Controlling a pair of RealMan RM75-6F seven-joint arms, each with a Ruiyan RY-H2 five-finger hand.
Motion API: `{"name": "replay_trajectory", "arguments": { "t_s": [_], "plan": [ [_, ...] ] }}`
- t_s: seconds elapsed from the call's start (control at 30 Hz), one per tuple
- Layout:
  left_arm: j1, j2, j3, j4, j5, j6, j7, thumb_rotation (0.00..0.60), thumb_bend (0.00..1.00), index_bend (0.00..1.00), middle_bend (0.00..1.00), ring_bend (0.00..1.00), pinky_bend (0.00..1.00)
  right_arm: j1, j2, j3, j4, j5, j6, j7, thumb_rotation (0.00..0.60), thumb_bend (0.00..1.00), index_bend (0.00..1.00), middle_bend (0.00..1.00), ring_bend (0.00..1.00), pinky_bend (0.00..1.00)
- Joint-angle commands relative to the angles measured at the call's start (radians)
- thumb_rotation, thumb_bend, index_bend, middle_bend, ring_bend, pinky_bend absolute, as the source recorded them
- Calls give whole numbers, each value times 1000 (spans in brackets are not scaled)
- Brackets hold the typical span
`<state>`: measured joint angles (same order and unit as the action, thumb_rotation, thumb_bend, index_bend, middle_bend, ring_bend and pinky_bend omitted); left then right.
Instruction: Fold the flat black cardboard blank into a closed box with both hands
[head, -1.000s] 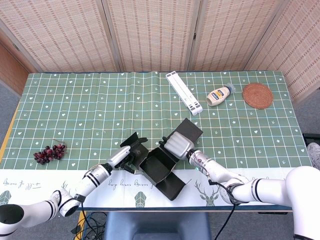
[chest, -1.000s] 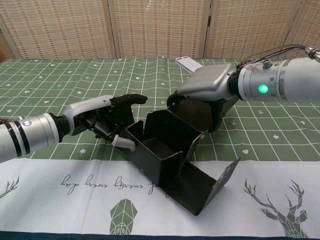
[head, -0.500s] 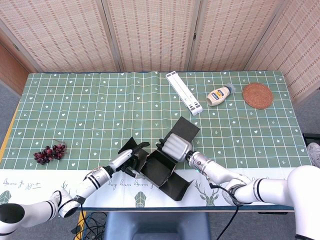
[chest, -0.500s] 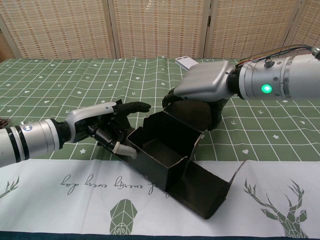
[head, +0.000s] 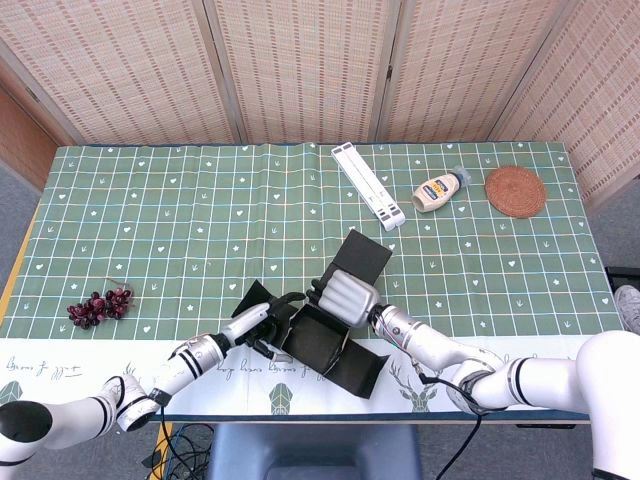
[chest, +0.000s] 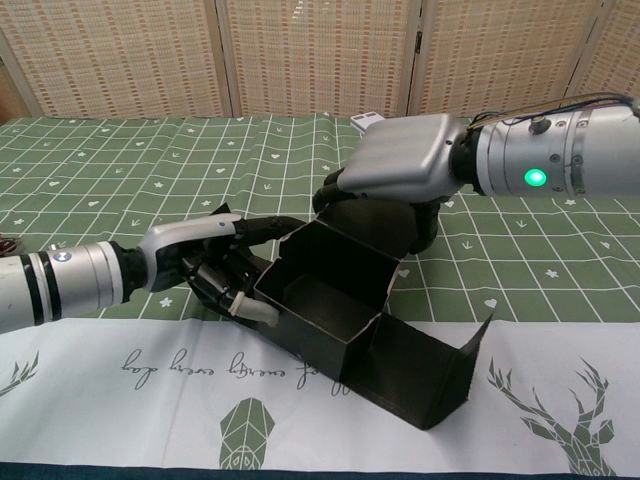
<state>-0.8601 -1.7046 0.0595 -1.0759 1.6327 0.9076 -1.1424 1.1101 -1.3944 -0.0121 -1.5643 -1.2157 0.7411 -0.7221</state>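
Black cardboard box (chest: 325, 300) stands half-folded, left hand (chest: 205, 265) gripping its side, right hand (chest: 400, 170) holding its back.

Black cardboard box (chest: 330, 300), half-folded, open-topped

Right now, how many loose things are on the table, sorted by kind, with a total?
Black cardboard box, partly folded: 1
Bunch of grapes: 1
White folding stand: 1
Squeeze bottle: 1
Woven coaster: 1
Total: 5
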Motion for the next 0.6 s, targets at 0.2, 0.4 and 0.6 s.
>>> {"name": "replay_trajectory", "arguments": {
  "t_s": [0.2, 0.4, 0.6],
  "plan": [
    [-23, 18, 22, -14, 20, -10, -86, 600, 76, 95, 90, 655, 872, -11, -9, 2, 9, -38, 10, 19, 600, 281, 347, 450, 832, 1000],
    [-38, 22, 41, -11, 36, -14, -134, 600, 76, 127, 145, 662, 872, -16, -13, 11, 22, -63, 19, 30, 600, 281, 347, 450, 832, 1000],
    [-52, 23, 53, -9, 44, -16, -168, 600, 76, 167, 205, 669, 872, -24, -21, 20, 27, -91, 32, 43, 600, 281, 337, 400, 831, 1000]
  ]
}}
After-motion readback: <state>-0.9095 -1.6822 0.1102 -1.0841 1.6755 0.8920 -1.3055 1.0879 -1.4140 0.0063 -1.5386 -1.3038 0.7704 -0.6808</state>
